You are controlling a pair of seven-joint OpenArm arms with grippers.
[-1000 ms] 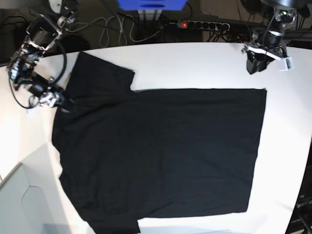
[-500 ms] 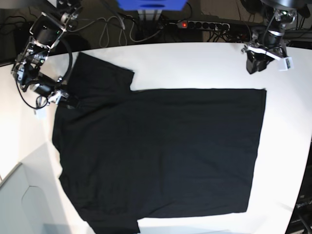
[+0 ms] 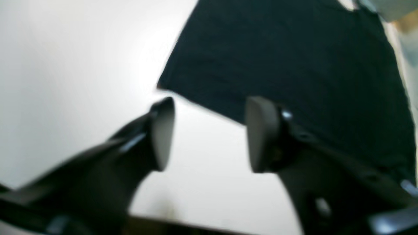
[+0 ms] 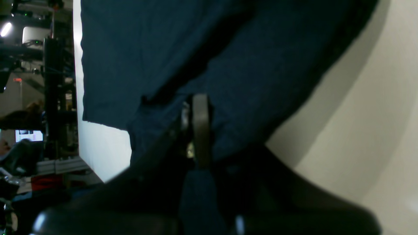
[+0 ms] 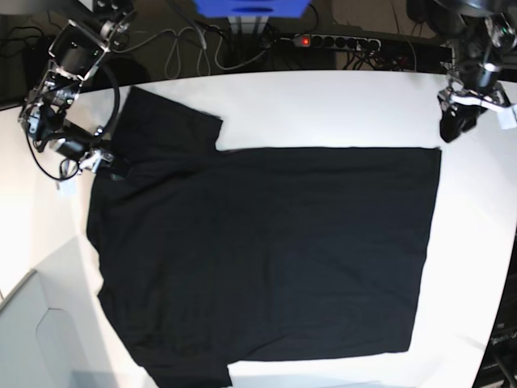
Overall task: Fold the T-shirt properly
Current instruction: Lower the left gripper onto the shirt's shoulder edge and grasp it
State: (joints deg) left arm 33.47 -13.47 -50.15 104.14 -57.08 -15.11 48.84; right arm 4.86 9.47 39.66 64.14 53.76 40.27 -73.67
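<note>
Overhead and wrist views of a two-arm bench. The large plain black short-sleeved cloth T-shirt (image 5: 266,259) lies spread flat on the white round-edged table (image 5: 323,109), covering most of it. Its long axis runs across the base view: the straight hem forms the edge toward the strip's unlit end side of the picture, and the shoulders and sleeves point the opposite way. One sleeve (image 5: 166,133) reaches toward the black power strip with a red switch light (image 5: 339,40) that lies beyond the table's far edge; the other sleeve lies at the table's near edge, farthest from the strip.

The right gripper (image 5: 103,162) sits at the shirt's shoulder edge, beside the sleeve nearest the power strip. In the right wrist view its fingers (image 4: 200,130) are pressed together with a fold of the black cloth pinched between them, the fabric draping away on both sides.

The left gripper (image 5: 454,125) hangs over bare table just off the hem corner nearest the power strip, apart from the cloth. In the left wrist view its grey pads (image 3: 258,133) stand clearly separated, nothing between them, with the shirt's corner (image 3: 160,85) just beyond the tips.
</note>
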